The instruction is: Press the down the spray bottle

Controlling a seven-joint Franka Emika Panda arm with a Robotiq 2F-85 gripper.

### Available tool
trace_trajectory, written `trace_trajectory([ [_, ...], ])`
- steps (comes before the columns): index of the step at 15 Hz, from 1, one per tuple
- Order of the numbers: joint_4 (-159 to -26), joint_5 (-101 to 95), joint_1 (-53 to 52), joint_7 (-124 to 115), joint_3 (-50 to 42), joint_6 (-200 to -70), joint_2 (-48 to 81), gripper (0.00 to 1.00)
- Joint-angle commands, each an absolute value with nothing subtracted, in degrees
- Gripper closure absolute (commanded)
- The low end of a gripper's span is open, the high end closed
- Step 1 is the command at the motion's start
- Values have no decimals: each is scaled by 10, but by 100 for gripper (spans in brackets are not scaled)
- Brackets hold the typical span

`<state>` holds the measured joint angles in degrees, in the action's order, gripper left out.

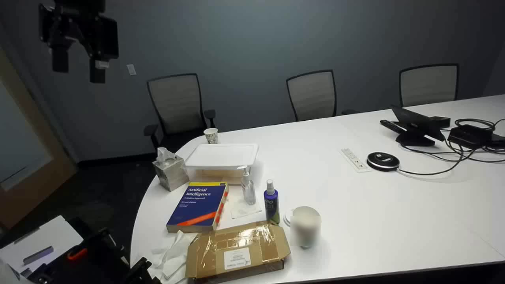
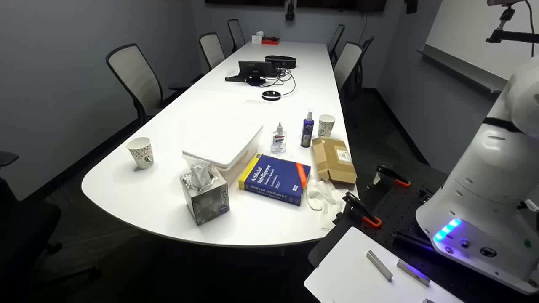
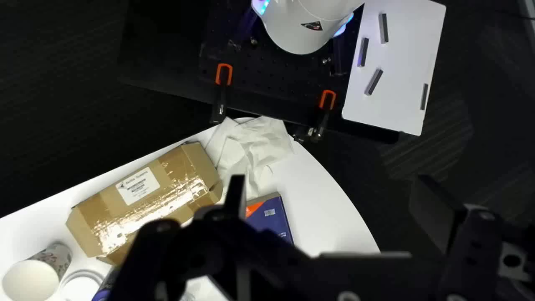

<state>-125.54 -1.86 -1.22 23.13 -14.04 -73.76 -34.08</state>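
Note:
The spray bottle (image 1: 248, 190) is a clear, whitish bottle with a white pump top. It stands upright on the white table between the book and the dark-blue bottle, and it also shows in an exterior view (image 2: 278, 142). In the wrist view I cannot make it out; my gripper's body covers that area. My gripper (image 1: 79, 68) is high in the air, over the table's near end or beside it, well away from the bottle. Its fingers are wide apart with nothing between them, as the wrist view (image 3: 334, 200) also shows.
Around the bottle are a blue book (image 1: 199, 205), a dark-blue bottle (image 1: 272, 203), a lidded plastic bin (image 1: 223, 155), a cardboard box (image 1: 238, 252) and a tissue box (image 1: 171, 173). Paper cups (image 2: 142, 152) stand on the table. Crumpled tissues (image 3: 250, 150) lie near the clamps (image 3: 223, 90).

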Motion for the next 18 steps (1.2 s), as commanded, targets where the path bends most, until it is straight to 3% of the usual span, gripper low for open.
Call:
trace_trajectory([
  [1, -1254, -16, -2, 236, -133, -737, -339, 0],
  [9, -1242, -6, -3, 223, -134, -762, -298, 0],
  [18, -1184, 59, 8, 98, -106, -967, -81, 0],
])
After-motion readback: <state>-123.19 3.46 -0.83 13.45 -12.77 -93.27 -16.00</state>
